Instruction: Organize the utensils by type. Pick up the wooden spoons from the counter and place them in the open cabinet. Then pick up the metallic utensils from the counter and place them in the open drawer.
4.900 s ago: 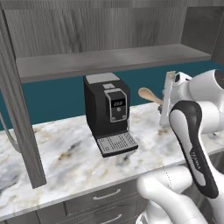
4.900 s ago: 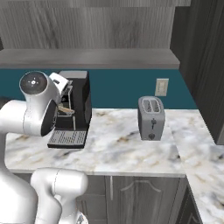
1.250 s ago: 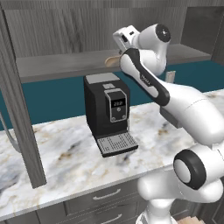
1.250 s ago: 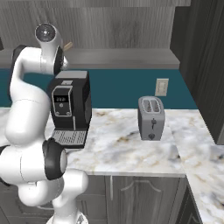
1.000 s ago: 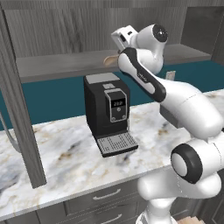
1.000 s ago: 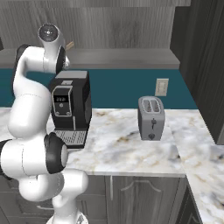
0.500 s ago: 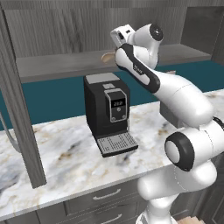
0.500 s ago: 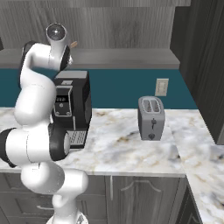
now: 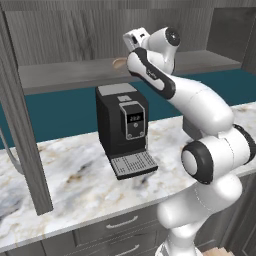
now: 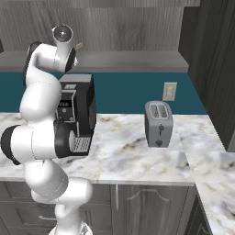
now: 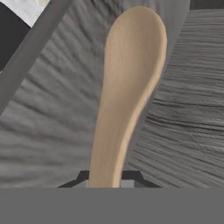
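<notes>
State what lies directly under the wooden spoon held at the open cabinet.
Under the wooden spoon lies the grey wood-grain shelf of the open cabinet. The hand covers the handle's end, and the spoon hides the shelf patch beneath, so contact cannot be judged.

Pale tan wooden spoon (image 11: 127, 87), oval bowl ahead, slim neck running back between dark fingertips (image 11: 131, 176). Up inside the open cabinet (image 9: 65, 75), bowl just over its flat grey shelf.

Teal backsplash wall (image 10: 133, 94) behind; white outlet (image 10: 169, 91) on it at right. Black coffee machine (image 9: 124, 129) left, silver toaster (image 10: 158, 123) right. Tall dark grey cabinet (image 10: 213, 59) far right. Base drawers (image 9: 120, 223) near.
</notes>
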